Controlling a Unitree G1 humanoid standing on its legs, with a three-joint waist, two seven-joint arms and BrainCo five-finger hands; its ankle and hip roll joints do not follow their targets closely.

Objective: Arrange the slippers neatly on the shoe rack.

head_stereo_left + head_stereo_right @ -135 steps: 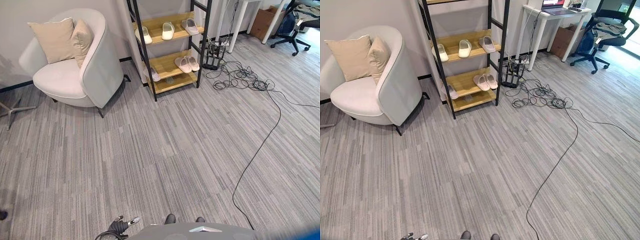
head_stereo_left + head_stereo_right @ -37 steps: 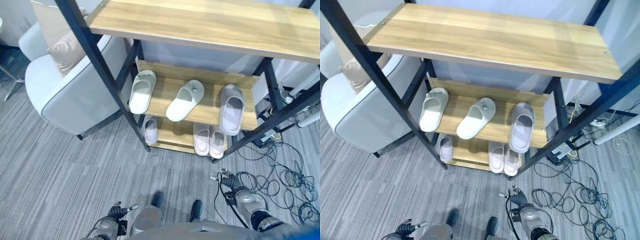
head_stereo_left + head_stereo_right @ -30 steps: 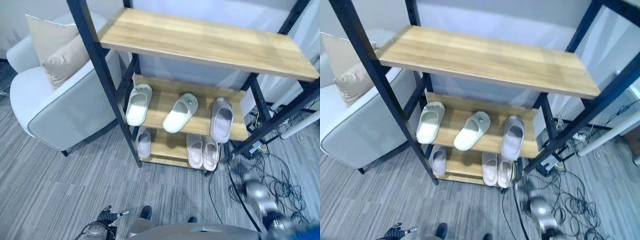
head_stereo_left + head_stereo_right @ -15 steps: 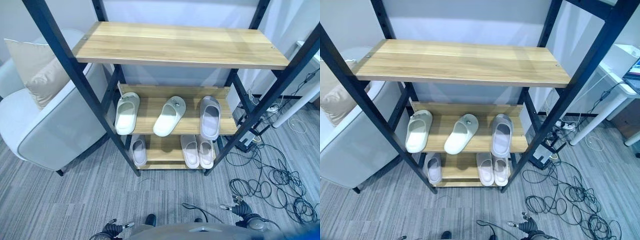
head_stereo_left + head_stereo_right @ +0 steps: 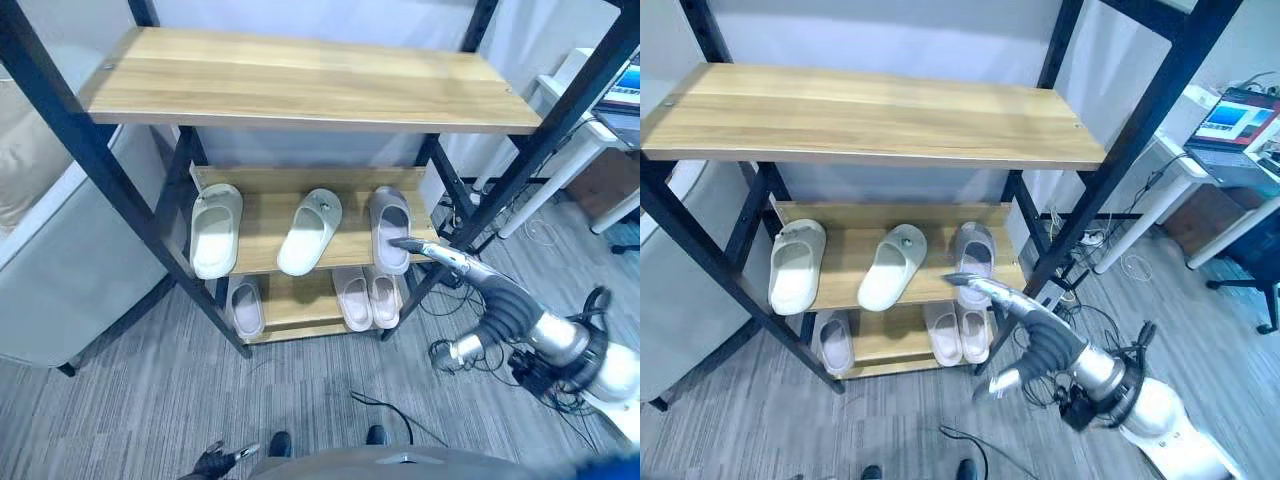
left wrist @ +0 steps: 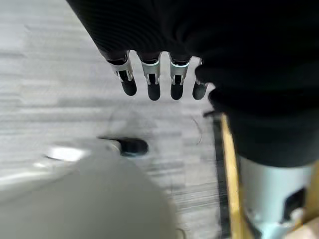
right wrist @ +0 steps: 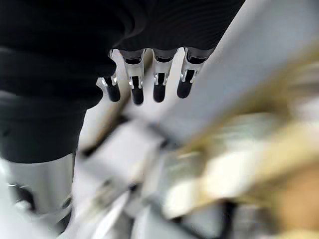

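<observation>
The shoe rack (image 5: 300, 90) has a black frame and wooden shelves. On its middle shelf lie a white slipper (image 5: 215, 230), a second white slipper (image 5: 309, 217) turned askew, and a grey slipper (image 5: 389, 228). The lower shelf holds a single pale slipper (image 5: 245, 306) and a pale pair (image 5: 366, 298) side by side. My right hand (image 5: 450, 260) reaches in from the right, open, its straight fingers at the grey slipper's front end; I cannot tell if they touch it. My left hand (image 5: 218, 461) hangs low near the floor, open and holding nothing.
A pale armchair (image 5: 60, 270) stands just left of the rack. A white desk (image 5: 580, 130) with a laptop (image 5: 1230, 120) is to the right. Loose black cables (image 5: 480, 350) lie on the grey carpet by the rack's right post.
My view has closed in on the rack and shifted. My right arm has risen from near the floor and stretched out to the grey slipper on the middle shelf.
</observation>
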